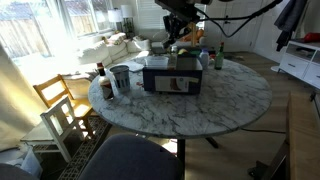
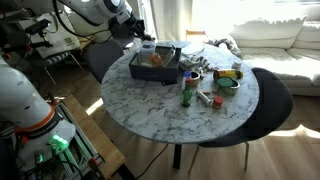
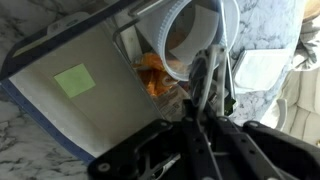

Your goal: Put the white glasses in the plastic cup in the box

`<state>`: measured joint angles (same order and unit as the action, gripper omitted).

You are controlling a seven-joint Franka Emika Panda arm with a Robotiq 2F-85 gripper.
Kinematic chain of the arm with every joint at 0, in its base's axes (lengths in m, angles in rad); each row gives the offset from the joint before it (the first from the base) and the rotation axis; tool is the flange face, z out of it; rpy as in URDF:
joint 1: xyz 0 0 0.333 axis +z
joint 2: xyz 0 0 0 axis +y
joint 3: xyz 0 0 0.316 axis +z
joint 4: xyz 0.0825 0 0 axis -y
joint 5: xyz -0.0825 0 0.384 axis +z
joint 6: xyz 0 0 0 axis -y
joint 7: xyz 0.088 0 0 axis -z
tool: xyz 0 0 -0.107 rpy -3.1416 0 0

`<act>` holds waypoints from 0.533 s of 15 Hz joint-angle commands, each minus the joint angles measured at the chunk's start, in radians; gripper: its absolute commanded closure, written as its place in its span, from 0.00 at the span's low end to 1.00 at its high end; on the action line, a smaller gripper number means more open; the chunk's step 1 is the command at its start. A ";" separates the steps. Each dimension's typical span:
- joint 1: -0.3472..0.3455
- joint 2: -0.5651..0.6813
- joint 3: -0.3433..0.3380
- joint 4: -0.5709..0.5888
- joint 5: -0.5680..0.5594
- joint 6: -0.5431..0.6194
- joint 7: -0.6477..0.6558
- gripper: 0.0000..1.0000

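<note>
The dark grey-blue box (image 1: 172,74) with a pale label stands mid-table in both exterior views (image 2: 158,64). The wrist view shows its label side (image 3: 75,80) and orange items inside. The grey plastic cup (image 1: 120,78) stands upright on the table beside the box's short end. In the wrist view the open mouth (image 3: 185,35) of the clear plastic cup in the box faces the camera. My gripper (image 1: 178,42) hangs just above the box's back part (image 2: 138,35). In the wrist view its fingers (image 3: 195,115) are close together on a thin white frame, the white glasses (image 3: 228,28), over the box near the clear cup.
A slim brown bottle with a red cap (image 1: 101,74) stands next to the grey cup. A green bottle (image 1: 219,60) stands on the box's other side. A green bowl (image 2: 228,80) and small items lie nearby. Chairs stand round the round marble table (image 1: 200,110).
</note>
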<state>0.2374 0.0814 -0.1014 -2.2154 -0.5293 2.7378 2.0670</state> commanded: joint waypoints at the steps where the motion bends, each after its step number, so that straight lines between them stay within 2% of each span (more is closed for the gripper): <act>1: -0.013 0.093 0.013 0.054 0.104 0.055 -0.077 0.97; 8: -0.022 0.242 0.046 0.199 0.219 0.052 -0.186 0.97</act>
<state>0.2336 0.2505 -0.0808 -2.0927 -0.3709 2.7912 1.9415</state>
